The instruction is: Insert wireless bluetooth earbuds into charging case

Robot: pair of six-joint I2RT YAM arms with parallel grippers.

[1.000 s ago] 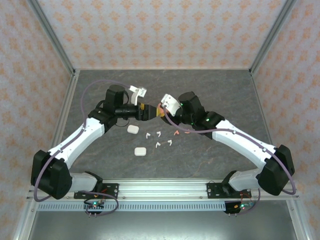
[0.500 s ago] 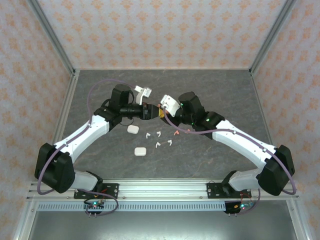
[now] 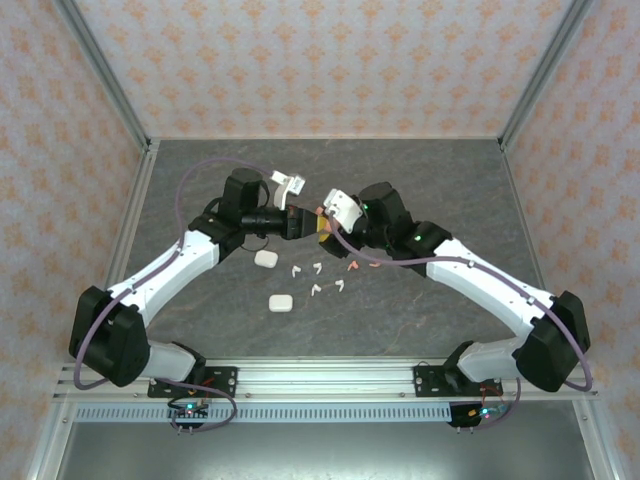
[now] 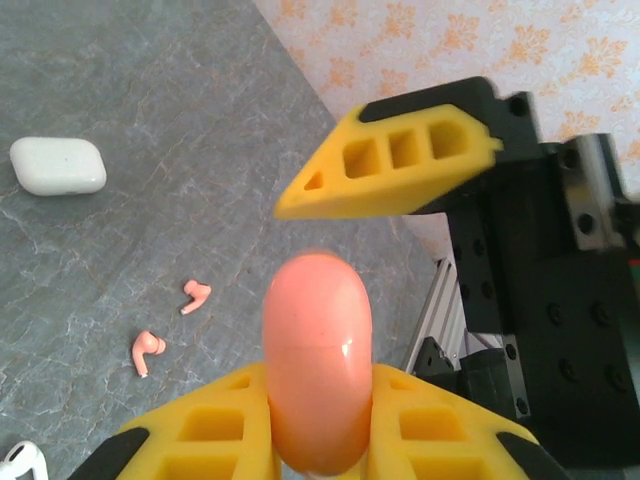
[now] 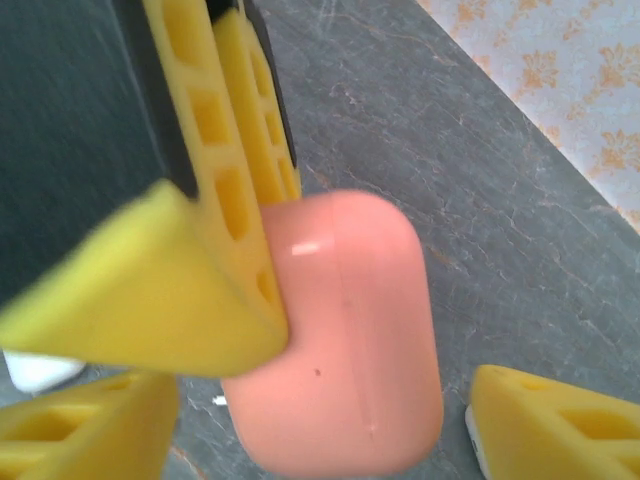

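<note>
A coral-pink charging case hangs closed above the table, and my left gripper is shut on its lower end. My right gripper is open, one yellow finger on each side of the same case and clear of it. The two grippers meet nose to nose at mid-table, left gripper against right gripper. Two coral earbuds lie on the table below, and several white earbuds are scattered close by.
Two closed white cases lie on the grey tabletop in front of the left arm. Patterned walls and aluminium posts fence in the table. A purple cable loops over each arm.
The left gripper has shut on the pink case. The right gripper, which was holding it, has opened. The left arm shifted slightly to the right at first.
</note>
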